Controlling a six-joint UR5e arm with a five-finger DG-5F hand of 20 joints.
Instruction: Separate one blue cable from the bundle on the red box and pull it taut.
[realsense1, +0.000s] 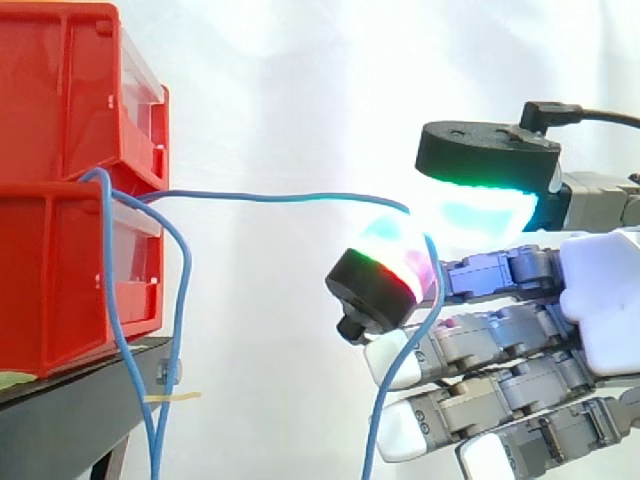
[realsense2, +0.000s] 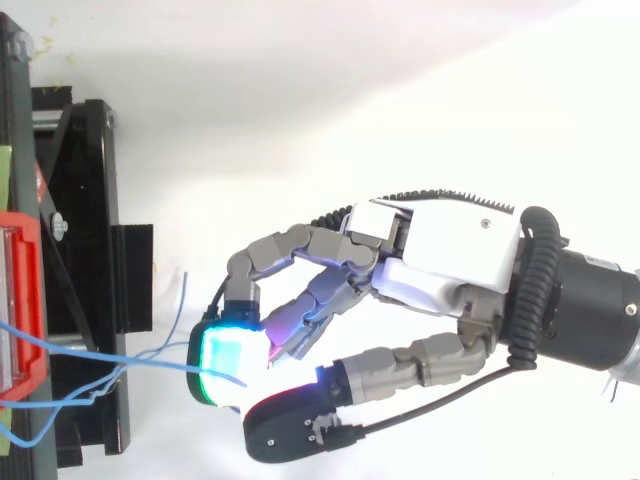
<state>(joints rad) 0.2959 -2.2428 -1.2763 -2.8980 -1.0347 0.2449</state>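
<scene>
One thin blue cable (realsense1: 270, 197) runs almost flat from the red box (realsense1: 50, 280) to the hand (realsense1: 605, 310), which pinches it, and its end hangs down. The other blue cables (realsense1: 181, 300) droop beside the box.

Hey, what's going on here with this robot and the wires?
The hand pinches one blue cable between its fingers. The cable runs almost level from the red bins to the hand, slightly wavy, so not quite taut. Other blue loops hang beside the bins.
</scene>
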